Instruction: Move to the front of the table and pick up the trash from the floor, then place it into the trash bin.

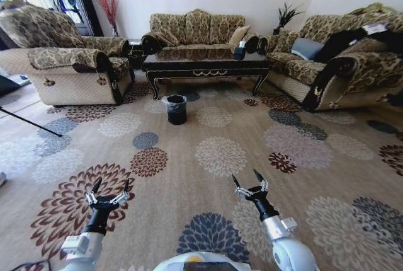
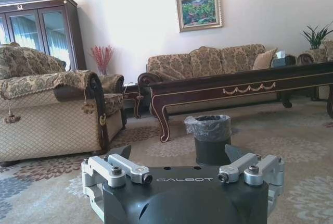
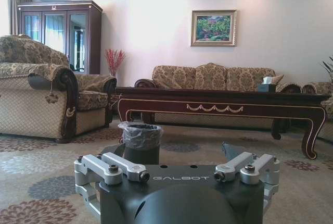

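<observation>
Two grippers hang low over the flowered carpet, left gripper (image 1: 110, 186) and right gripper (image 1: 247, 178), both with jaws spread and holding nothing. The black bin (image 1: 176, 109) stands just before the table (image 1: 204, 64), well apart from them.

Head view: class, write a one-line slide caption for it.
Both open hands, left hand and right hand, hover over floral carpet, facing the trash bin before the table.
</observation>
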### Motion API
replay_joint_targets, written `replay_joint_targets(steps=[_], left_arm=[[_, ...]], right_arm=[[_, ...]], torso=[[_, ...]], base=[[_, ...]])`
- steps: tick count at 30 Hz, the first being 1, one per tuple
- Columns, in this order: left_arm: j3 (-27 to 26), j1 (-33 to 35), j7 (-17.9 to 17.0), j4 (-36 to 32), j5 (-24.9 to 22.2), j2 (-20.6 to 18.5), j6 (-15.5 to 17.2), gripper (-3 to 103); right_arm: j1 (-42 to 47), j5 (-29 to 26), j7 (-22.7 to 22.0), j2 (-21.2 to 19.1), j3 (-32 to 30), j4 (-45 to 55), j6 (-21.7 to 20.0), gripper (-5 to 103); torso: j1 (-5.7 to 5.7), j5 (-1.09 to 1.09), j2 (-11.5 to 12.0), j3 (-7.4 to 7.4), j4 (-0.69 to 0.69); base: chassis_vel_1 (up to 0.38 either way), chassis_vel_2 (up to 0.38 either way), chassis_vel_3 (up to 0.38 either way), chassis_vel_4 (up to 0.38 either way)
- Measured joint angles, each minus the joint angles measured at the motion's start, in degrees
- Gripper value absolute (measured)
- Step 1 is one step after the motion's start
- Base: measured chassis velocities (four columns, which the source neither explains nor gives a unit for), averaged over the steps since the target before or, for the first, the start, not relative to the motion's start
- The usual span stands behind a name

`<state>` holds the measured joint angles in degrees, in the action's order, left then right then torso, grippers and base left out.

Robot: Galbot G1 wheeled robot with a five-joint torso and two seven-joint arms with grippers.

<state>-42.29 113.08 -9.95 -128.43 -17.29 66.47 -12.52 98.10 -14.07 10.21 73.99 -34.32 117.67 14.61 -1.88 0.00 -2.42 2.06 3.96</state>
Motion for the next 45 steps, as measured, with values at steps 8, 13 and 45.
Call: replay_joint_targets(steps=[8,13,45], left_arm=[[0.0,0.0,0.0,0.0,0.0,0.0,0.0,100],[0.0,0.0,0.0,0.0,0.0,0.0,0.0,100],[0.0,0.0,0.0,0.0,0.0,0.0,0.0,100]], right_arm=[[0.0,0.0,0.0,0.0,0.0,0.0,0.0,100],[0.0,0.0,0.0,0.0,0.0,0.0,0.0,100],[0.0,0.0,0.0,0.0,0.0,0.0,0.0,100]], torso=[[-0.11,0.0,-2.2,2.05,0.0],[-0.25,0.0,-3.4,3.02,0.01],[-1.61,0.0,-10.7,9.03,0.0]], base=[[0.0,0.0,0.0,0.0],[0.0,0.0,0.0,0.0],[0.0,0.0,0.0,0.0]])
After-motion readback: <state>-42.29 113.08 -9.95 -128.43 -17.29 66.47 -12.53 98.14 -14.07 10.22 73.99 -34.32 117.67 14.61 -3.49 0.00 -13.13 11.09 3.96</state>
